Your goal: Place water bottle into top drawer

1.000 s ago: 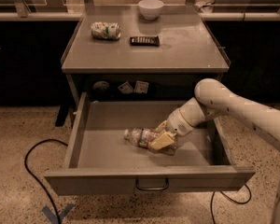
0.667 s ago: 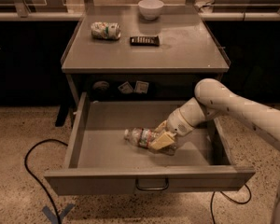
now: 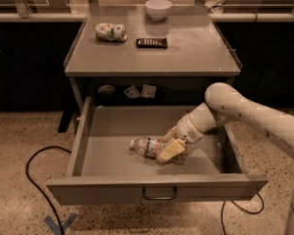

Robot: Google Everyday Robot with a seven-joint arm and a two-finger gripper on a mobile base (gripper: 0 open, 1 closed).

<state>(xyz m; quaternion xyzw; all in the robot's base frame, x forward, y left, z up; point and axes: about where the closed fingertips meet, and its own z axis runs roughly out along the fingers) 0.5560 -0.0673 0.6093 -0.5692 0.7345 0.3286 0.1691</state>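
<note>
Top drawer (image 3: 95, 192) is pulled all the way out, and the water bottle (image 3: 145, 146) lies on its side on the drawer floor, about the middle, cap pointing left. The gripper (image 3: 170, 144) is down inside the drawer, right on the bottle's far end, and covers that end. Honestly can't tell from here if it's clamping the bottle or loose around it. The arm (image 3: 245, 114) runs off the right edge. On the table (image 3: 196, 58) above: crushed can (image 3: 110, 32), white bowl (image 3: 158, 9), some dark flat thing (image 3: 152, 43) I can't make out.
</note>
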